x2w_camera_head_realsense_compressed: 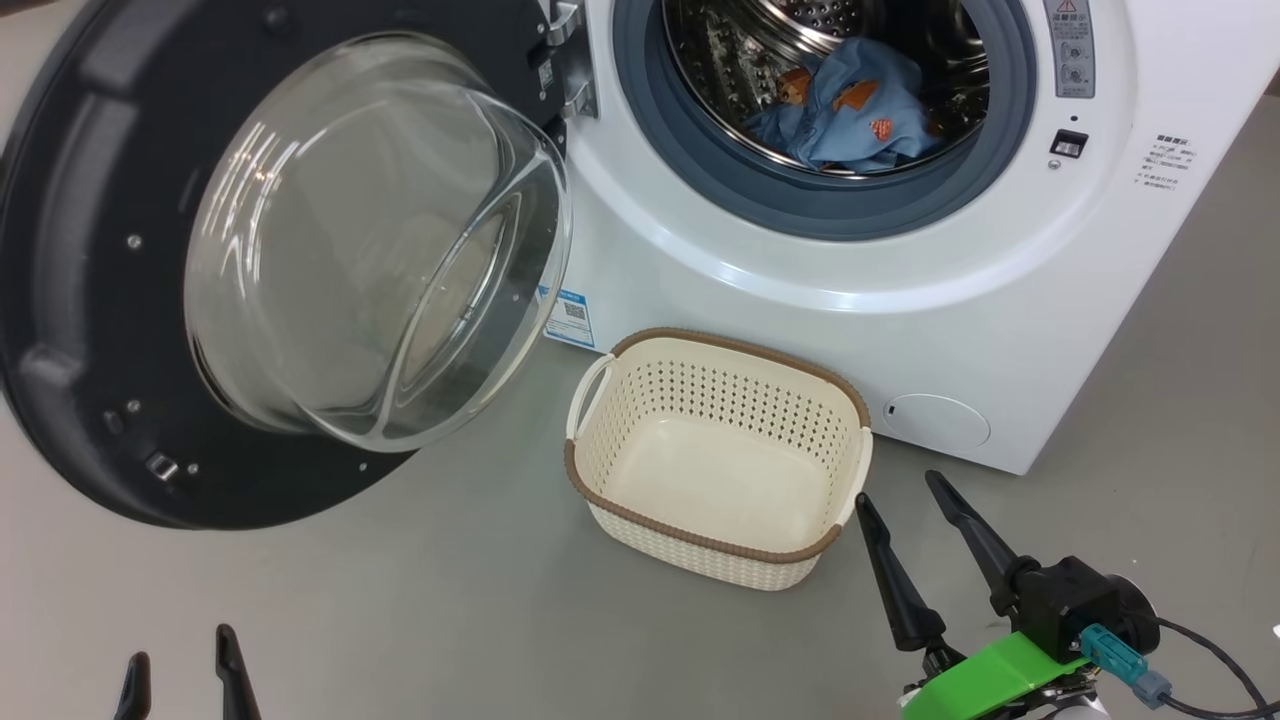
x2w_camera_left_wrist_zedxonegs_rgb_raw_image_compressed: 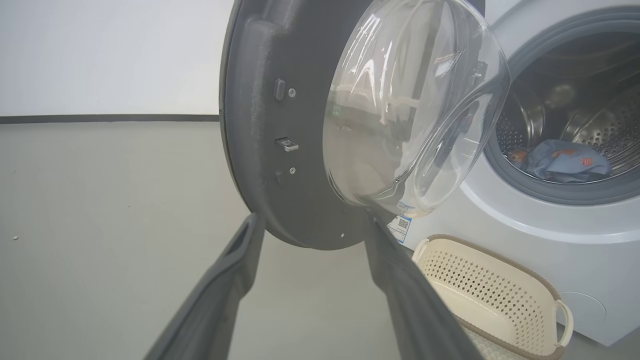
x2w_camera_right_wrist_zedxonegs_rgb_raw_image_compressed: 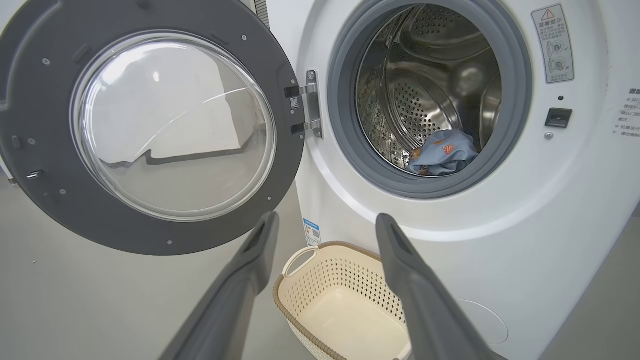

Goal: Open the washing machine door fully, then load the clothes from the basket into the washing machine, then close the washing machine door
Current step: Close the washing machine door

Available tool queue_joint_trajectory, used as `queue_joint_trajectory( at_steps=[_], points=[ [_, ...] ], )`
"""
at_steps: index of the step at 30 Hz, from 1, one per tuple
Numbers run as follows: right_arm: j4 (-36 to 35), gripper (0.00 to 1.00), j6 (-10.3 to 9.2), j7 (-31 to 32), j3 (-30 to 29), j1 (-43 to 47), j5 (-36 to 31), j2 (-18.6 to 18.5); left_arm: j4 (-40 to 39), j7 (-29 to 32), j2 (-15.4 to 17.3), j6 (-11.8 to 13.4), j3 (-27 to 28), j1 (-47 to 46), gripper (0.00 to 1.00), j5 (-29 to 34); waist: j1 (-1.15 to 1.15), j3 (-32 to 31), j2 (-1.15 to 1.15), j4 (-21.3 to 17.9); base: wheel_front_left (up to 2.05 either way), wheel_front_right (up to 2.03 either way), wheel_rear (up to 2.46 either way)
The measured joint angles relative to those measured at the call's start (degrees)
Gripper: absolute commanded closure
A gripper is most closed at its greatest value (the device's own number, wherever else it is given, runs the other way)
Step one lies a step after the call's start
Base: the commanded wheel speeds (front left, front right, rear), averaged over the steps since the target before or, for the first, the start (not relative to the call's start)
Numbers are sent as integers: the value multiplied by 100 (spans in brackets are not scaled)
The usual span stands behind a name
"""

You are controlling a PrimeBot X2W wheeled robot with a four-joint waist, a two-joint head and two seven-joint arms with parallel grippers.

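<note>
The washing machine point(x2w_camera_head_realsense_compressed: 900, 330) point(x2w_camera_right_wrist_zedxonegs_rgb_raw_image_compressed: 500, 260) stands with its door point(x2w_camera_head_realsense_compressed: 90, 300) point(x2w_camera_left_wrist_zedxonegs_rgb_raw_image_compressed: 260, 165) point(x2w_camera_right_wrist_zedxonegs_rgb_raw_image_compressed: 45, 170) swung wide to the left, glass bowl facing out. Light blue clothes point(x2w_camera_head_realsense_compressed: 845, 110) point(x2w_camera_left_wrist_zedxonegs_rgb_raw_image_compressed: 562, 162) point(x2w_camera_right_wrist_zedxonegs_rgb_raw_image_compressed: 442, 152) lie inside the steel drum. On the floor in front sits the cream basket point(x2w_camera_head_realsense_compressed: 830, 405) point(x2w_camera_left_wrist_zedxonegs_rgb_raw_image_compressed: 530, 285) point(x2w_camera_right_wrist_zedxonegs_rgb_raw_image_compressed: 300, 295), nothing in it. My right gripper point(x2w_camera_head_realsense_compressed: 900, 490) point(x2w_camera_right_wrist_zedxonegs_rgb_raw_image_compressed: 325, 225) is open, just right of the basket. At the lower left, the left gripper point(x2w_camera_head_realsense_compressed: 180, 645) point(x2w_camera_left_wrist_zedxonegs_rgb_raw_image_compressed: 307, 222) is open too, low and facing the door's lower edge.
Grey floor point(x2w_camera_head_realsense_compressed: 450, 620) spreads around the machine and basket. A pale wall point(x2w_camera_left_wrist_zedxonegs_rgb_raw_image_compressed: 100, 55) with a dark baseboard stands behind the door. A green bracket and cable point(x2w_camera_head_realsense_compressed: 1000, 670) sit on my right wrist.
</note>
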Motion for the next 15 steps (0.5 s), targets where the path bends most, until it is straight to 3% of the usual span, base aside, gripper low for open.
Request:
queue_joint_trajectory(
  at_steps=[15],
  points=[
    [74,0,0,0,92,-1,3,-37,0,-1,0,5,14,2,0,-31,0,-66,0,-43,0,0,0]
  ],
)
